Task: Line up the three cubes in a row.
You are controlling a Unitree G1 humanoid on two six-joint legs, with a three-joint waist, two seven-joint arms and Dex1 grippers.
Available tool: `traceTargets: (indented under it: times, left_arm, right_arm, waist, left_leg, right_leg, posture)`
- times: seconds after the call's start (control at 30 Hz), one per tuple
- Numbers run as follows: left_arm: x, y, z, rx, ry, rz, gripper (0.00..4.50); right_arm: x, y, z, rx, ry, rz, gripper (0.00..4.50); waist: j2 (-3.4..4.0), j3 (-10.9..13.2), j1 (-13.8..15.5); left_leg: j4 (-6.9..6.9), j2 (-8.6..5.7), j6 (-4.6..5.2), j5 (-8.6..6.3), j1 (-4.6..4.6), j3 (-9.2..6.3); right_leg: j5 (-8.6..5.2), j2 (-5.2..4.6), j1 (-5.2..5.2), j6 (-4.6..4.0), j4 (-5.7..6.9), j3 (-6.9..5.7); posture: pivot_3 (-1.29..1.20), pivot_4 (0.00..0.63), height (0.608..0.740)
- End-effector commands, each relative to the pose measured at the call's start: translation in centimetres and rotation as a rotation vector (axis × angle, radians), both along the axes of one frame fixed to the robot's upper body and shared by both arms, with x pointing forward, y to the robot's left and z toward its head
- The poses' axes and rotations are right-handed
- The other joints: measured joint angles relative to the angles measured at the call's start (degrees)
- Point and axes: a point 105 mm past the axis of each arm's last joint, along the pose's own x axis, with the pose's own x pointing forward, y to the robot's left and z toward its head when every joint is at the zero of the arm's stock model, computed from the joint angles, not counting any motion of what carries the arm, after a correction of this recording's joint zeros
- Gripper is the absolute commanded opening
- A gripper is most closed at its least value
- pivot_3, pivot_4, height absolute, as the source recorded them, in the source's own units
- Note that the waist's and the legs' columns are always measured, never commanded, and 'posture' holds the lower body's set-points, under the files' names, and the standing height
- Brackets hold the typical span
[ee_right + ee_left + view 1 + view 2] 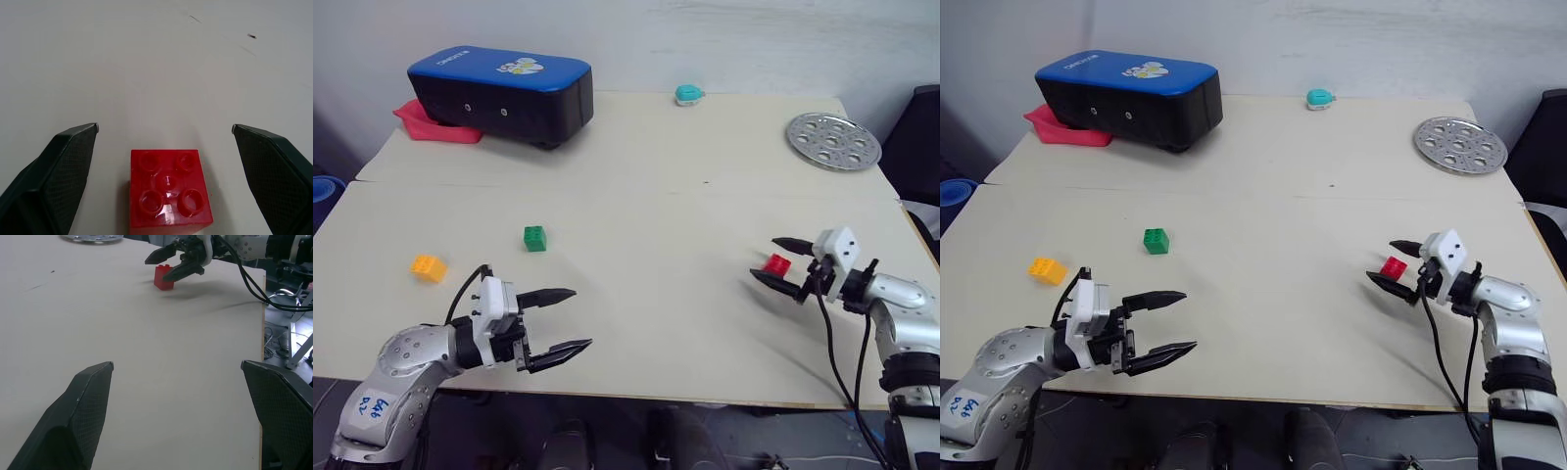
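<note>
No row yet: the red cube [776, 263] sits on the tabletop [656, 215] between the spread fingers of the right hand [783, 264], ungripped, far from the green cube [535, 238] and yellow cube [429, 267] near the empty, wide-open left hand [563, 319].

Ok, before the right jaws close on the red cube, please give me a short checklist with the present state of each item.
1. Right gripper jaws open: ok.
2. Red cube between the jaws, a gap on each side: ok.
3. Red cube flat on the table, studs up: ok.
4. Left gripper open, far from the red cube: ok.
5. Green cube and orange-yellow cube in a row with it: not ok.
</note>
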Motion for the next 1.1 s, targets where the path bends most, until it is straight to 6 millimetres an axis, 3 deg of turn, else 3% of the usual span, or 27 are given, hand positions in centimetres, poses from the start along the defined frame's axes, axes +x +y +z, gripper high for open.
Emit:
traceTargets:
  times: [0.03, 0.3, 0.4, 0.5, 0.53, 0.67, 0.8, 1.1]
  left_arm:
    - [-0.4, -0.2, 0.7, 0.015, -0.037, -0.003, 4.5]
    - [-0.1, 0.3, 1.0, 0.03, -0.051, 0.023, 4.5]
    - [-0.1, 0.5, 1.0, 0.035, -0.05, 0.028, 4.5]
    - [-0.2, 1.0, 0.6, 0.044, -0.031, 0.04, 4.5]
    - [-0.2, 1.1, 0.5, 0.044, -0.027, 0.043, 4.5]
    - [-0.5, 1.3, -0.2, 0.053, -0.003, 0.045, 4.5]
    - [-0.8, 1.4, -0.3, 0.057, 0.003, 0.049, 4.5]
    - [-1.1, 1.8, -0.6, 0.059, 0.003, 0.083, 4.5]
  right_arm:
    - [0.3, -0.4, 0.2, 0.001, 0.004, -0.002, 4.11]
    - [-0.8, 1.7, 0.8, 0.036, -0.016, 0.128, 1.49]
    - [-1.4, 3.4, 1.2, -0.029, -0.058, 0.221, 1.53]
    - [-3.6, 13.3, 2.6, -0.056, -0.025, 0.552, 1.53]
    - [-4.2, 15.1, 2.7, -0.063, -0.008, 0.596, 1.53]
    - [-5.4, 18.8, 1.1, -0.137, 0.014, 0.678, 1.53]
    - [-5.9, 20.3, -0.4, -0.159, 0.034, 0.718, 1.53]
    - [-5.1, 19.7, -1.6, -0.146, 0.085, 0.644, 1.53]
  waist:
    - [0.0, 0.0, 0.02]
    - [0.0, 0.0, 0.14]
    - [0.01, 0.0, 0.08]
    - [0.06, 0.04, -0.93]
    - [0.05, 0.04, -1.54]
    - [0.06, 0.04, -0.57]
    - [0.05, 0.04, 0.44]
    - [0.04, 0.03, 0.31]
  left_leg:
    - [0.0, 0.0, 0.0, 0.0, 0.0, 0.0]
    - [-0.01, 0.01, -0.02, 0.01, -0.01, -0.01]
    - [-0.04, 0.02, -0.02, 0.01, -0.01, -0.03]
    - [-0.06, 0.03, 0.0, 0.0, 0.0, -0.02]
    - [-0.11, 0.08, 0.01, -0.01, 0.0, -0.03]
    - [-0.2, 0.14, -0.13, 0.03, -0.07, -0.28]
    - [0.04, -0.06, -0.07, 0.07, -0.67, -0.32]
    - [0.17, -0.06, 0.19, -0.05, -0.84, -0.35]
  right_leg:
    - [0.0, 0.0, 0.0, 0.0, 0.0, -0.01]
    - [0.0, -0.01, 0.0, 0.0, 0.01, -0.02]
    - [0.0, -0.01, 0.0, 0.0, 0.01, -0.04]
    - [0.0, -0.01, -0.01, 0.0, 0.02, -0.03]
    - [0.0, 0.01, -0.04, -0.01, 0.06, -0.03]
    - [-0.08, 0.07, -0.21, -0.18, 0.16, -0.2]
    - [-0.04, -0.19, -0.66, -0.12, 0.14, -0.3]
    - [0.0, -0.21, -0.77, -0.07, 0.15, -0.35]
  posture:
    - [0.0, 0.15, 0.74]
    - [0.0, 0.15, 0.74]
    - [0.0, 0.15, 0.74]
    - [0.0, 0.15, 0.74]
    - [0.0, 0.15, 0.74]
    - [0.0, 0.15, 0.74]
    - [0.0, 0.15, 0.74]
    - [0.0, 0.15, 0.74]
